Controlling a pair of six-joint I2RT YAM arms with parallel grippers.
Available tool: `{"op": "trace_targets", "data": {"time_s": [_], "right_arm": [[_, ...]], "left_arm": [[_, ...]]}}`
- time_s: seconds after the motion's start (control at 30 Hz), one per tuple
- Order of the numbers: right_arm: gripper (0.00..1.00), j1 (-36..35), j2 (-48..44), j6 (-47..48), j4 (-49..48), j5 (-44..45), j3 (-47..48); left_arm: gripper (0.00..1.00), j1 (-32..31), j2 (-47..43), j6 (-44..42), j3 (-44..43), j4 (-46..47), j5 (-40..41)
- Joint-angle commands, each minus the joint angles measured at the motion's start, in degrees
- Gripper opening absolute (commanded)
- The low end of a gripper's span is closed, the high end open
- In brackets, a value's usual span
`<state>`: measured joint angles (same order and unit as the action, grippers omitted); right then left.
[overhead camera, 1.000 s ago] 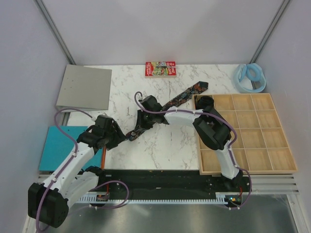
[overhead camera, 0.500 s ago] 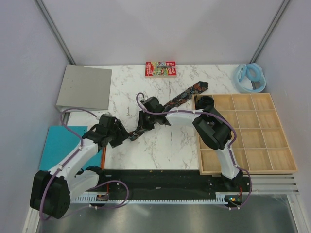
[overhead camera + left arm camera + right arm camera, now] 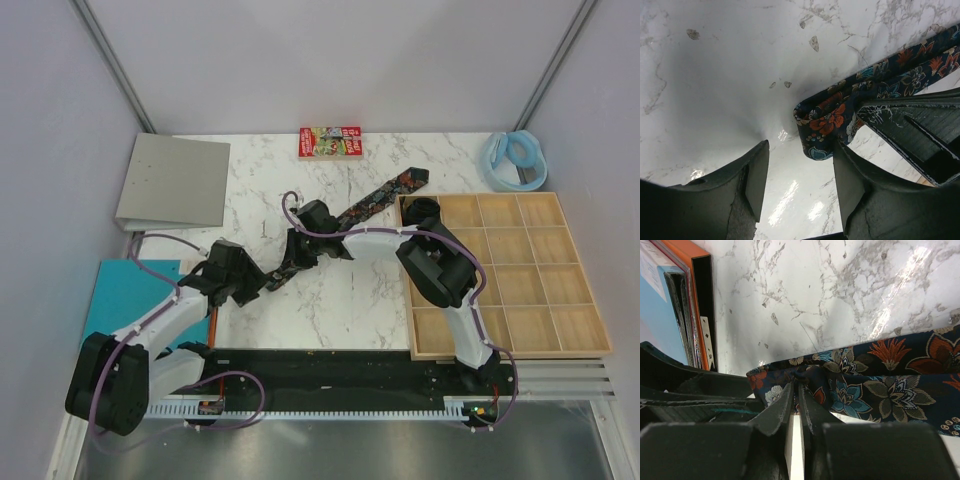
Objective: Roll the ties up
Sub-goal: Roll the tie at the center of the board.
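One tie (image 3: 378,198) is barely begun. It lies as a long strip on the marble table (image 3: 340,300), running diagonally from just beside the far-left corner of the wooden tray (image 3: 530,290) toward the middle. Only its near end is doubled over into a first small fold. By my reading nearly the whole roll is left to do, and then the coil has to be put away. A dark coil (image 3: 424,210) sits in the tray's far-left compartment. It may be a tie you have finished, but the right arm partly covers it and it is too small to be sure.

Your right arm rises from its base and bends over the tray's left edge. Its forearm then stretches left across the table to the tie's near end. The right gripper (image 3: 796,390) has its jaws almost together, pinching the folded fabric at their tips.

Your left arm lies low, reaching from its base up and to the right, with the wrist turned toward that same end. The left gripper (image 3: 800,147) has its jaws apart and grips nothing — the folded tip of the tie lies just ahead of them, close against the right-hand finger in the wrist view.
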<state>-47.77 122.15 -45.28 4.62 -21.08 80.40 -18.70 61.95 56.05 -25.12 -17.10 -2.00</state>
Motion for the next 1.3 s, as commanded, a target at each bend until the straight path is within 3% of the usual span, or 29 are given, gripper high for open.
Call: {"op": "trace_targets", "data": {"time_s": [0.0, 0.37, 0.47, 0.57, 0.6, 0.63, 0.7, 0.97, 1.27], "right_arm": [[0.15, 0.04, 1.43, 0.54, 0.65, 0.78, -1.82], [0.14, 0.13, 1.51, 0.54, 0.30, 0.69, -2.79], [0.14, 0.13, 1.60, 0.45, 0.30, 0.69, -2.88], [0.14, 0.04, 1.60, 0.37, 0.21, 0.60, -3.06], [0.14, 0.04, 1.60, 0.36, 0.12, 0.60, -3.06], [0.14, 0.13, 1.60, 0.28, 0.04, 0.69, -3.06], [0.14, 0.04, 1.34, 0.19, 0.12, 0.78, -3.23], [0.15, -0.39, -1.12, -1.22, 2.05, 1.39, 0.63], [0.17, -4.61, -3.05, -1.22, 6.71, 4.73, 6.35]], "left_arm": [[0.59, 0.24, 1.68, 3.97, 1.13, 5.24, 1.65], [0.50, 0.15, 5.20, 5.47, 4.29, 9.28, 1.65], [0.41, 0.15, 5.46, 4.95, 4.21, 10.16, 1.91], [0.19, 0.07, 6.34, 3.63, 3.77, 10.69, 1.56], [0.06, 0.07, 6.42, 3.10, 3.59, 10.69, 1.39], [0.02, 0.07, 6.25, 2.58, 3.33, 10.69, 1.21], [0.02, 0.07, 5.81, 0.55, 2.63, 9.55, 0.33], [0.02, 0.07, -3.40, -2.09, -3.26, -9.60, 1.91], [0.02, 0.07, -7.90, -2.62, -4.14, -16.64, 3.49]]}}
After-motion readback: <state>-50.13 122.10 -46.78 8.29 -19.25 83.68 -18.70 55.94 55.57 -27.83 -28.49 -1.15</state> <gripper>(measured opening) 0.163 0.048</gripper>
